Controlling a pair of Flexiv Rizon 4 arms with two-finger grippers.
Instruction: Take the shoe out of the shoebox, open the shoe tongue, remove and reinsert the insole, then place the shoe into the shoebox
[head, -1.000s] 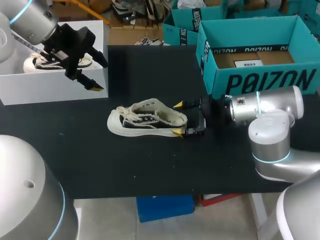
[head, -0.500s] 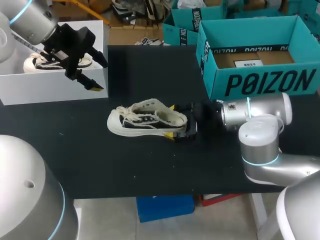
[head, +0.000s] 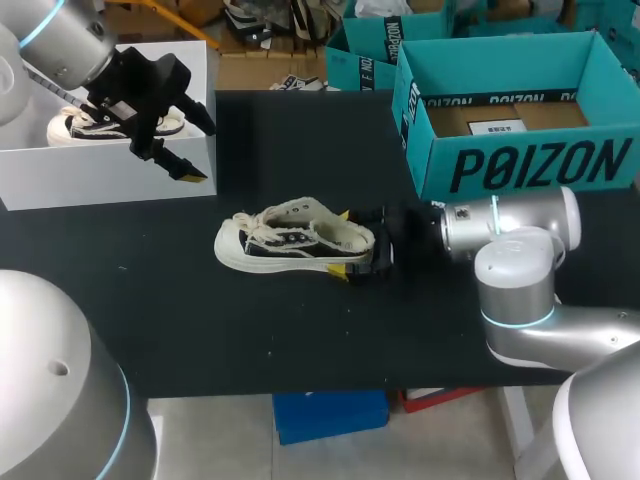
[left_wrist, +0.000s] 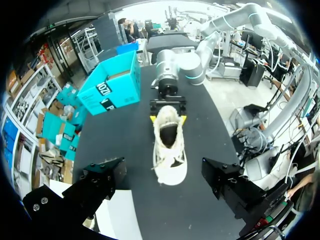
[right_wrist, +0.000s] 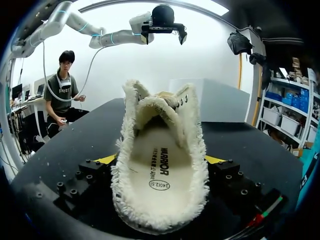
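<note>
Now: the shoe is lying sole-down mid-bench, well apart from the teal shoebox, heel pointing at my right arm. The right gripper is straddling the heel with fingers spread, one yellow tip along each side wall. Firm contact on both sides is not showing, so I am logging it as not clamped. The left gripper is hanging over the white box, fingers wide apart and carrying nothing.

Judgement: the step in hand is pinning the heel so the tongue can be opened.
- Fingers should be closing evenly and low, near the sole, so the frayed collar is not getting crushed.
- The shoe should be staying flat, not tipping toward the toe.
- The mouth should be staying clear, since the insole is sitting inside and needs a free path out.

Count:
- Shoes: two, this one and a second shoe in the white box.
- Shoebox on the bench: one.
- White box: one.
- Insole in view: one.
</note>
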